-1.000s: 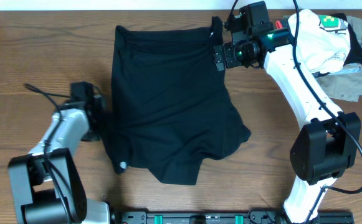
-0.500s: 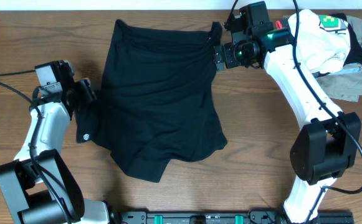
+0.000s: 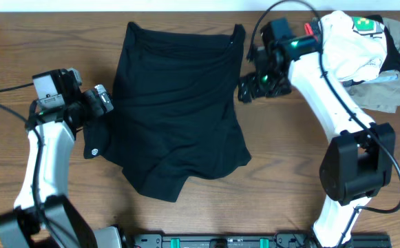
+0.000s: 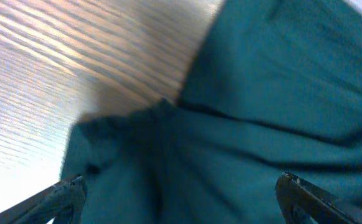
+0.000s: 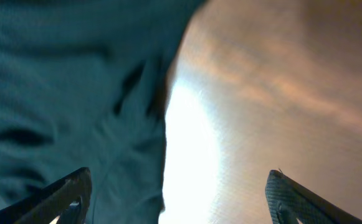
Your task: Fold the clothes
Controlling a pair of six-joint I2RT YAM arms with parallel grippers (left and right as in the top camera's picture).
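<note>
The clothes [image 3: 175, 110] are one plain black garment spread flat in the middle of the wooden table, with a small white tag at its left hem. My left gripper [image 3: 100, 101] hovers at the garment's left edge, jaws wide open. In the left wrist view the gripper [image 4: 181, 194] has only loose fabric [image 4: 230, 143] below it and nothing pinched. My right gripper [image 3: 250, 87] is open beside the garment's right edge. In the right wrist view the gripper [image 5: 177, 190] straddles that edge [image 5: 75, 93], with bare table under its right finger.
A pile of other clothing lies at the back right: a white garment with a green patch [image 3: 354, 41] over a khaki-grey one [image 3: 385, 86]. A dark rail [image 3: 220, 241] runs along the table's front edge. Bare wood [image 3: 289, 172] lies right of the garment.
The left gripper dragged the garment's left side leftward, then opened and let it go. The right gripper came away from the back right corner toward the front along the right edge.
</note>
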